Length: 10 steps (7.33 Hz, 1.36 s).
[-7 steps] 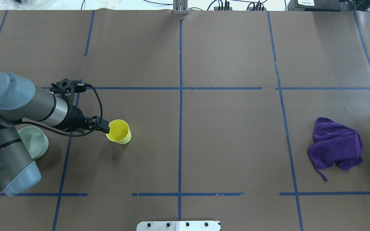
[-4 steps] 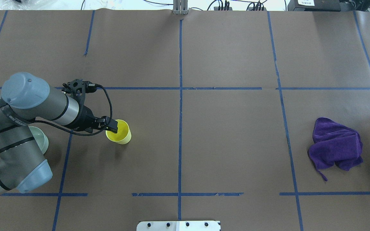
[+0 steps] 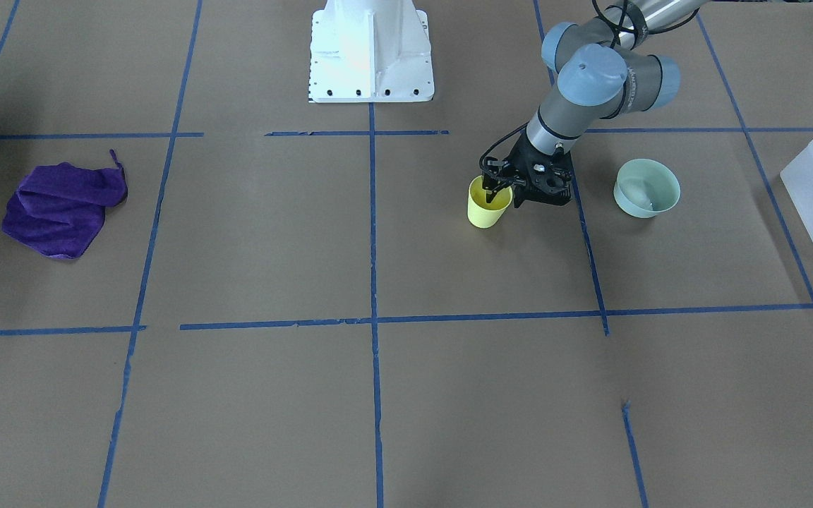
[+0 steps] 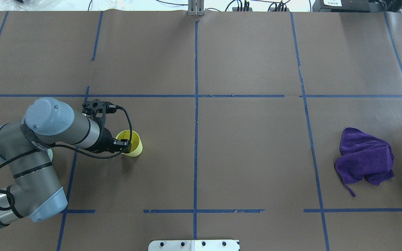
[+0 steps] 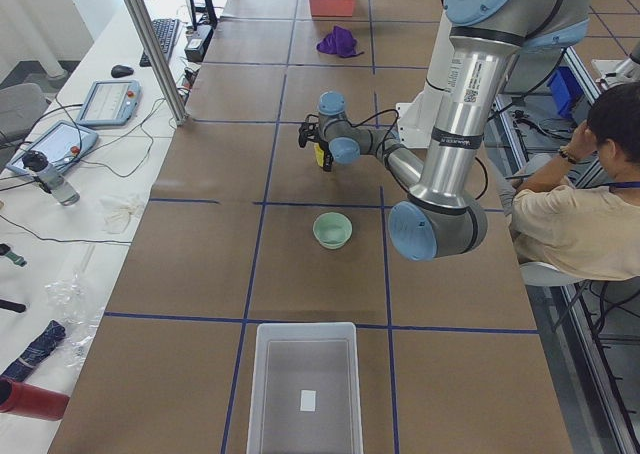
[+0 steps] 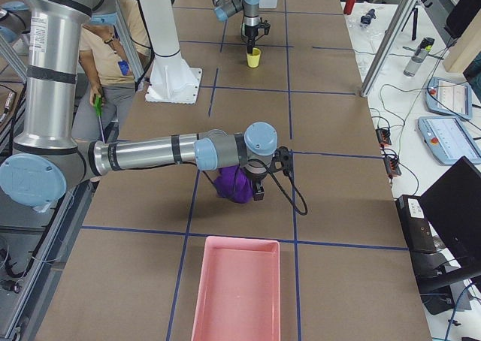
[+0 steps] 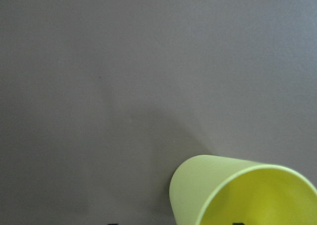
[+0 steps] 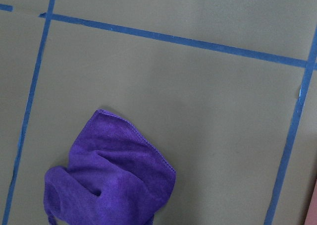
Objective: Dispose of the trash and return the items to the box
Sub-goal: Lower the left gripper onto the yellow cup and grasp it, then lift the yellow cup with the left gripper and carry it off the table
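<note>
The yellow cup (image 4: 134,145) stands upright on the brown table left of centre; it also shows in the front view (image 3: 483,206) and at the bottom of the left wrist view (image 7: 247,195). My left gripper (image 4: 126,144) is open and lowered over the cup's near rim, one finger inside and one outside (image 3: 495,194). The mint-green bowl (image 3: 646,187) stands upright beside the arm, towards the box (image 3: 805,208). The box is empty (image 5: 303,327). My right gripper (image 6: 258,197) hovers at a purple cloth (image 6: 234,187); it is wide open.
The purple cloth (image 4: 365,160) lies crumpled at the table's right side. A pink tray (image 6: 237,288) sits at the table's right end. The robot's white base (image 3: 371,49) is at the near middle edge. A seated person (image 5: 580,204) is behind the robot.
My left arm has swung toward the cup and lowered, so its fingers now straddle the cup's rim. The cup and cloth have not moved.
</note>
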### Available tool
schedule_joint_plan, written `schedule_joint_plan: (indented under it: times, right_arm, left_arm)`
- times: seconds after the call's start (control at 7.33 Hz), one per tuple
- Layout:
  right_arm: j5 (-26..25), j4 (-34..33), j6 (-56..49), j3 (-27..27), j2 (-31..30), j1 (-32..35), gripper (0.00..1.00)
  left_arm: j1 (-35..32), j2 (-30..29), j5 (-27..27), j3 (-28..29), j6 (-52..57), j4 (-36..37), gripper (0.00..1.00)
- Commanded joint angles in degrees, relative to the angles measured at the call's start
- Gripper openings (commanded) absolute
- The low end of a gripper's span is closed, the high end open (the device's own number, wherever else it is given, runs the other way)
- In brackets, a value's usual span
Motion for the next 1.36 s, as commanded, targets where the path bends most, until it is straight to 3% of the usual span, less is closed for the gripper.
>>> schedule_joint_plan:
  times: [0.0, 0.41, 0.68, 0.95, 1.23]
  right_arm:
    - [0.0, -0.01, 0.09, -0.15, 0.0, -0.09, 1.0]
    - [0.0, -0.01, 0.09, -0.15, 0.0, -0.09, 1.0]
    - [-0.17, 0.07, 0.09, -0.15, 0.09, -0.09, 1.0]
    - [-0.35, 0.25, -0.17, -0.15, 0.09, 0.0, 1.0]
    - [-0.53, 0.6, 0.0, -0.24, 0.0, 0.0, 1.0]
  left_arm:
    - [0.22, -0.02, 0.59, -0.51, 0.0, 0.1, 0.0]
    - [-3.79, 1.2, 0.41, -9.01, -0.09, 3.33, 0.0]
    - [-15.01, 6.55, -1.16, -17.37, 0.96, 8.0, 0.0]
    - [-27.05, 17.58, -7.99, -18.62, 21.32, 7.22, 0.0]
    - [-39.63, 25.18, -16.43, -11.56, 46.9, 7.04, 0.0]
